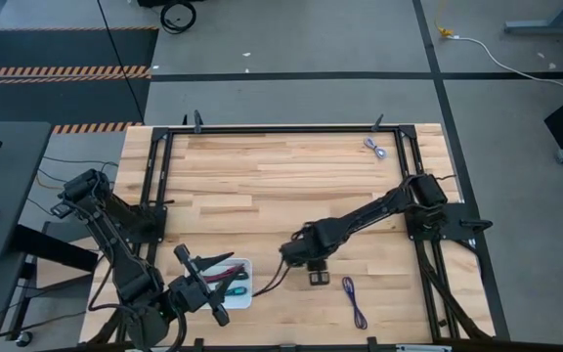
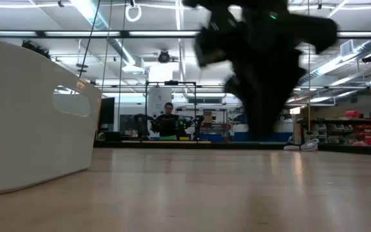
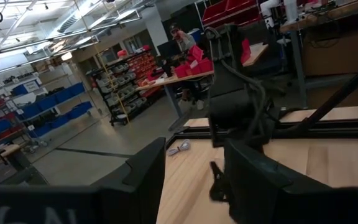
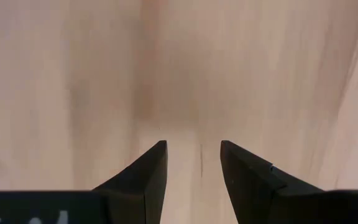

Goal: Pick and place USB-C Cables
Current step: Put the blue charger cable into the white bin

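1. The right claw (image 1: 319, 278) hangs over the front middle of the surface (image 1: 281, 186). Its two dark, wedge-shaped fingers (image 4: 145, 180) stand a narrow gap apart with nothing between them, pointing straight down at bare pale wood.
2. The left claw (image 1: 201, 276) sits at the front left, above the white tray (image 1: 245, 265). Its fingers (image 3: 148, 174) are parted and empty, tilted up toward the far edge and the room beyond.
3. No brand name or label can be read. Only pale, cut-off marks show on the left wrist's housing, too cropped to make out.
4. The white tray is smooth plastic with rounded corners and a moulded handle recess in its side wall, seen close in the low view. In it lie slim cable bundles: a teal cable (image 1: 234, 289), a dark red cable (image 1: 220, 274) and a green one, the last hard to pick out under the left arm.
5. A purple cable (image 1: 354, 300) lies loose on the wood just right of the right claw, as a thin elongated loop.
6. A silver-grey cable (image 1: 376, 149) lies at the far right corner of the surface, well apart from both claws; the left wrist view also shows it as a small pale coil.
7. The surface is light butcher-block wood in long jointed strips, framed by black metal rails (image 1: 281, 128).
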You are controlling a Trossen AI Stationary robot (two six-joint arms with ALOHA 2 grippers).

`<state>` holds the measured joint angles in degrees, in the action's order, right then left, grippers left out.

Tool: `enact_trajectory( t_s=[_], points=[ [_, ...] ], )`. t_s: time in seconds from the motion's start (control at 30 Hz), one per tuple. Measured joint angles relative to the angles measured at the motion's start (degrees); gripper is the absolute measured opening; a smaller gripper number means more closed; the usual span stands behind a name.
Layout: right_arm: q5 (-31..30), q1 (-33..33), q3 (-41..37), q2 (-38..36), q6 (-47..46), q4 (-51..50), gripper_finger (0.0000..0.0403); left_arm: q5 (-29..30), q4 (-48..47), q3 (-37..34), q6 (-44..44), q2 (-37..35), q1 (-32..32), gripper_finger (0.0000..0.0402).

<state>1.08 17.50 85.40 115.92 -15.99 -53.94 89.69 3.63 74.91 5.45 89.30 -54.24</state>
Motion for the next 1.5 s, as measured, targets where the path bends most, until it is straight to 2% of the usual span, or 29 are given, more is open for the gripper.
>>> enact_trajectory(
  t_s=[0.23,0.47,0.67,0.93,1.2,1.3,1.5],
  points=[
    [0.1,4.4,-1.4,-0.2,-12.0,-11.3,0.0156,-1.2,1.3,0.0,5.6,0.0,1.5,0.0172],
    [0.3,12.3,-1.4,-0.2,-24.0,-15.9,0.0156,-16.5,10.5,0.0,17.8,0.0,7.5,0.0172],
    [0.8,19.7,-1.4,-0.2,-35.5,-15.7,0.0156,-29.4,12.4,0.0,22.2,0.0,13.7,0.0172],
    [3.5,25.2,-1.4,-1.0,-48.9,-12.1,0.0156,-40.7,12.4,0.0,22.2,0.0,20.0,0.0172],
    [-1.6,26.9,-1.4,-3.7,-55.0,-0.8,0.0156,-51.8,12.3,0.0,18.8,0.0,24.7,0.0172],
    [-1.5,27.6,-1.4,-3.2,-56.1,-0.1,0.0156,-54.1,11.5,0.0,15.1,0.0,25.7,0.0172],
    [-1.5,29.0,-2.6,-2.6,-59.0,-1.0,0.0156,-54.5,10.4,0.0,8.3,0.0,25.3,0.0172]
  ],
)
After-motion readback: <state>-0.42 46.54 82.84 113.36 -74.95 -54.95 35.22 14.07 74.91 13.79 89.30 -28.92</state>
